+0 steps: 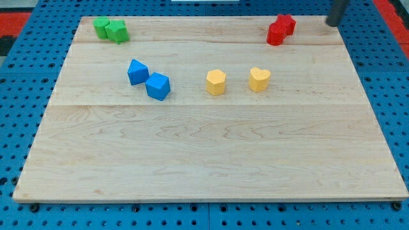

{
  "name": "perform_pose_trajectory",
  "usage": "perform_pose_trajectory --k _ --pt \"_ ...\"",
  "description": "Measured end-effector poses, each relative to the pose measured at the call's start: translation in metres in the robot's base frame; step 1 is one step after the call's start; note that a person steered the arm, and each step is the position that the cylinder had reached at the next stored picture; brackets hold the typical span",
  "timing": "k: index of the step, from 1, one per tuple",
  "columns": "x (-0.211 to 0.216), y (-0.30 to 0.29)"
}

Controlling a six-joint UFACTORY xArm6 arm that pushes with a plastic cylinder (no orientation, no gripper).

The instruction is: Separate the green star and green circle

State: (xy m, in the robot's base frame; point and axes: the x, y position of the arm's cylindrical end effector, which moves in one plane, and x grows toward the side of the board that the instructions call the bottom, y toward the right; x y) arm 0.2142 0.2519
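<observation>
Two green blocks touch each other at the board's top left corner. The left one (101, 27) looks like the circle and the right one (117, 32) like the star, though the shapes are small. My tip (331, 23) is at the view's top right, just off the board's top right corner. It is far from both green blocks, to their right, with the whole width of the board between them.
Two red blocks (281, 29) touch near the top right corner, just left of my tip. Two blue blocks (137, 71) (158, 86) sit close together left of centre. Two yellow blocks (216, 82) (259, 79) stand apart near the middle. The wooden board (204, 160) lies on a blue pegboard.
</observation>
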Motion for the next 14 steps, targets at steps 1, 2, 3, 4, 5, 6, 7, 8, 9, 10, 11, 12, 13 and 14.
perform_pose_trajectory --k 1,2,3,4,5,6,7,8,9,10,11,12,13,14 --pt "-0.016 -0.018" --pt "-0.022 -0.062" --pt "0.01 -0.151" --pt "0.038 -0.159" --pt "-0.001 -0.207" --pt "-0.022 -0.282" --pt "-0.022 -0.343" --pt "-0.022 -0.422" --pt "-0.023 -0.504" --pt "0.006 -0.513" --pt "0.018 -0.502" --pt "-0.013 -0.522" --pt "-0.003 -0.46" --pt "0.031 -0.458"
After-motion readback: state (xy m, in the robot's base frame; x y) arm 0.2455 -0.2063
